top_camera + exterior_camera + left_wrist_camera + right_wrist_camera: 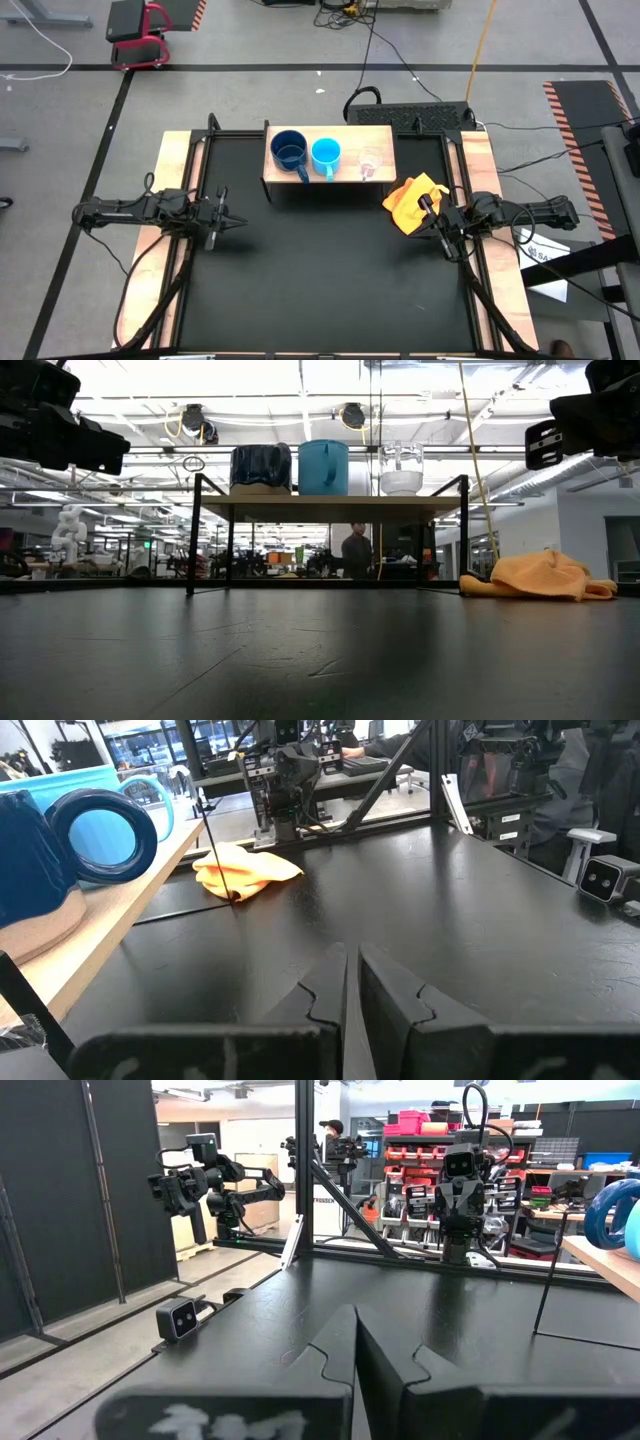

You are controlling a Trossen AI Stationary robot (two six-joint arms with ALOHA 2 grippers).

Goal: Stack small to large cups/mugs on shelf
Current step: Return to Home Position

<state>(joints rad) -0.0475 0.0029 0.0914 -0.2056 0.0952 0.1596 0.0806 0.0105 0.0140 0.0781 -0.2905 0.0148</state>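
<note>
Left gripper (232,221) sat at nine o'clock, right gripper (428,212) at three, both pinched together, empty; the right risked snagging the cloth (405,195).

The shelf (330,503) carries a navy mug (261,467), sky-blue mug (323,467) and clear glass cup (401,470) in a row; an orange cloth (540,576) lies nearby.

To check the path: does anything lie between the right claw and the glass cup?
Yes, the orange cloth lies on the black table there, from under the right claw toward the shelf.
</note>
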